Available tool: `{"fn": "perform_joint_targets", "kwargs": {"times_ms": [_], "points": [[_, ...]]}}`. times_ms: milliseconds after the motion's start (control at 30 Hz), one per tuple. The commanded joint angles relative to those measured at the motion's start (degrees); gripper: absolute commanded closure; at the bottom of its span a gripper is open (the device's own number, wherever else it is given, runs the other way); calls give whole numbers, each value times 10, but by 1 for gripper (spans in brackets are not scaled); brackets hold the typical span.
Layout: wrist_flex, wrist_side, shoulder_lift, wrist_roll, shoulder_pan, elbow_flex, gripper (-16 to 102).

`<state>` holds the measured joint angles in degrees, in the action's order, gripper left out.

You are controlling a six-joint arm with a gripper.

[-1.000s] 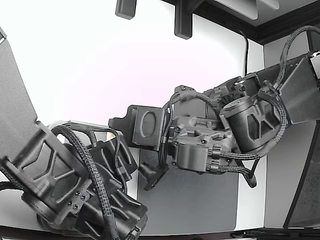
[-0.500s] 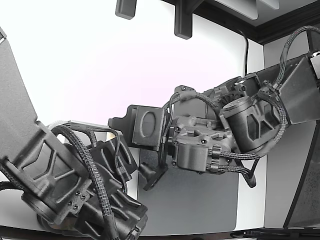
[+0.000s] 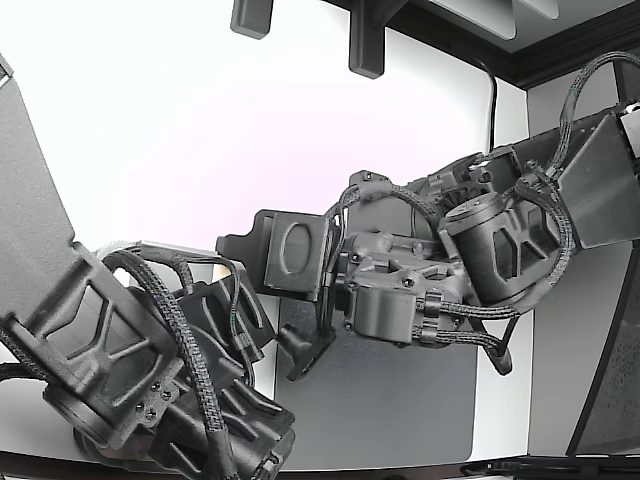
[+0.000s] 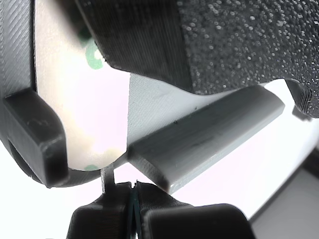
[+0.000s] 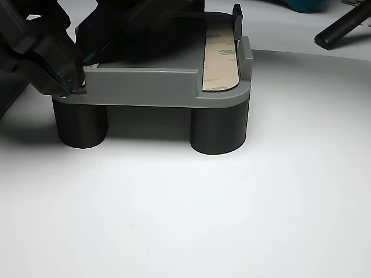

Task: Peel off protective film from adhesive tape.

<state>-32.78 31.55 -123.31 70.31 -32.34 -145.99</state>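
In the wrist view the protective film (image 4: pixel 82 109), cream with green print, lies in a grey fixture (image 4: pixel 199 144). My gripper (image 4: pixel 132 201) is shut at the film's edge, and a thin grey strip by that edge runs behind the left finger. In the other view the gripper (image 5: pixel 72 81) sits at one corner of the grey fixture (image 5: pixel 145 87), which stands on dark round legs. The film-covered adhesive tape (image 5: pixel 220 58) lies along the fixture's opposite end. The exterior view hides the fingertips behind the arms.
Two dark arms crowd the exterior view, one at lower left (image 3: pixel 120 350) and one at right (image 3: pixel 480 250), above a grey mat (image 3: pixel 400 400). In the other view a black rod (image 5: pixel 342 26) lies behind the fixture on the white table (image 5: pixel 203 202).
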Motion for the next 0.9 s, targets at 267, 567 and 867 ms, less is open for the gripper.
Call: {"fn": "perform_joint_targets", "kwargs": {"times_ms": [267, 567, 867], "points": [[8, 4, -34, -6, 4, 4, 98], [6, 1, -33, -9, 4, 4, 98], [-3, -1, -33, -15, 1, 5, 98]]}}
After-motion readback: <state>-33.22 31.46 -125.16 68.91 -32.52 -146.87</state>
